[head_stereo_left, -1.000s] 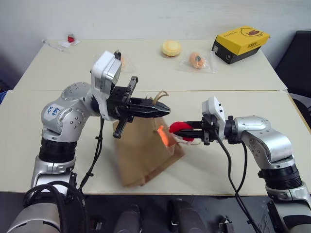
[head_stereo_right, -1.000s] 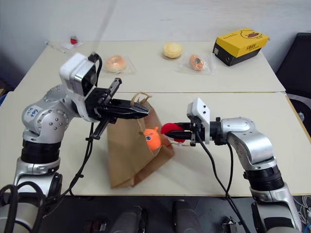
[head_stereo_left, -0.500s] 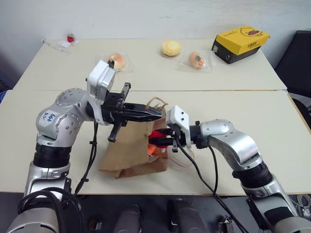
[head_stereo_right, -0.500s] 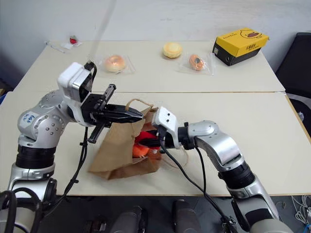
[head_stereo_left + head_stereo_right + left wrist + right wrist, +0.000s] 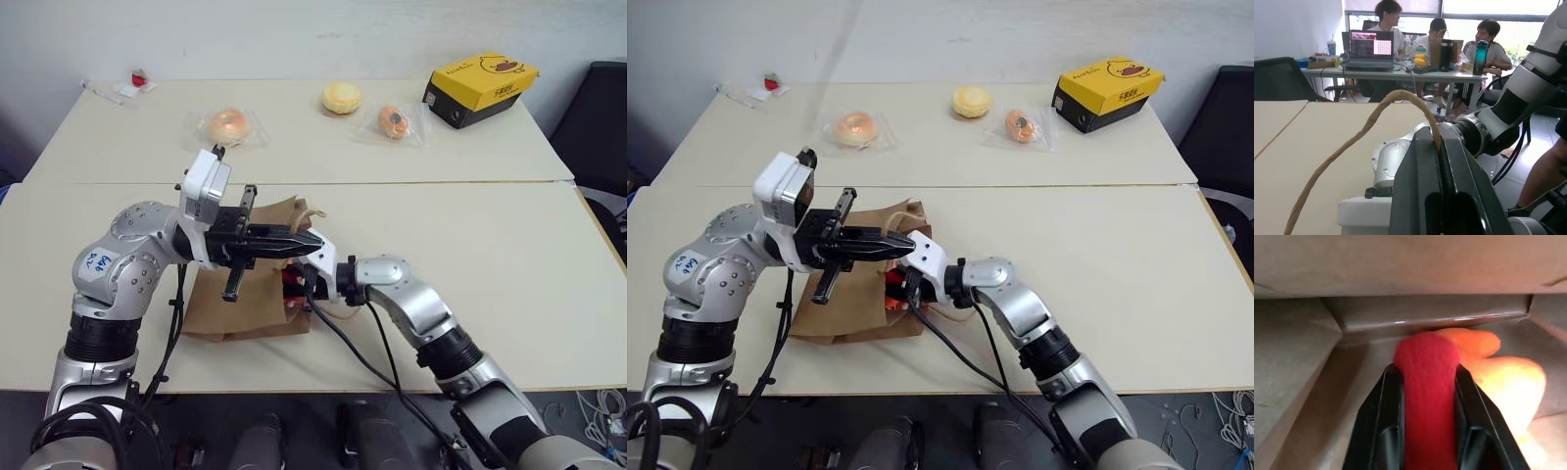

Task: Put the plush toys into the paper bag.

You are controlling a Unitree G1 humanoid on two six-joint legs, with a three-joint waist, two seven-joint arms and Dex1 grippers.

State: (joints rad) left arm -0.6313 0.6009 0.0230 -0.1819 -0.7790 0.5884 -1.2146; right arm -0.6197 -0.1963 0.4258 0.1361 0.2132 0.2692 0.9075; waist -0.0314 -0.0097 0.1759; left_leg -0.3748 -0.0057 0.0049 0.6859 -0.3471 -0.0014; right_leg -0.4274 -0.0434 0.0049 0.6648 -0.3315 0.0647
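The brown paper bag (image 5: 240,311) lies on the near table with its mouth toward my right arm. My left gripper (image 5: 312,238) is shut on the bag's tan string handle (image 5: 1366,127) and holds the mouth up. My right gripper (image 5: 893,287) reaches into that mouth and is shut on the red plush toy (image 5: 1427,382). The orange plush toy (image 5: 1508,382) lies inside the bag, just beyond and beside the red one. The bag's upper wall hides most of both toys in the eye views.
On the far table lie three pastries, two of them in clear wrappers (image 5: 230,125) (image 5: 342,96) (image 5: 394,120), and a yellow-and-black box (image 5: 480,86). A small red item (image 5: 142,76) sits at its far left corner. A black chair (image 5: 600,108) stands at the right. People (image 5: 1437,39) sit at a distant desk.
My right gripper has carried the red toy leftward into the bag's mouth. My left gripper has sunk a little with the handle, and the bag now lies flatter.
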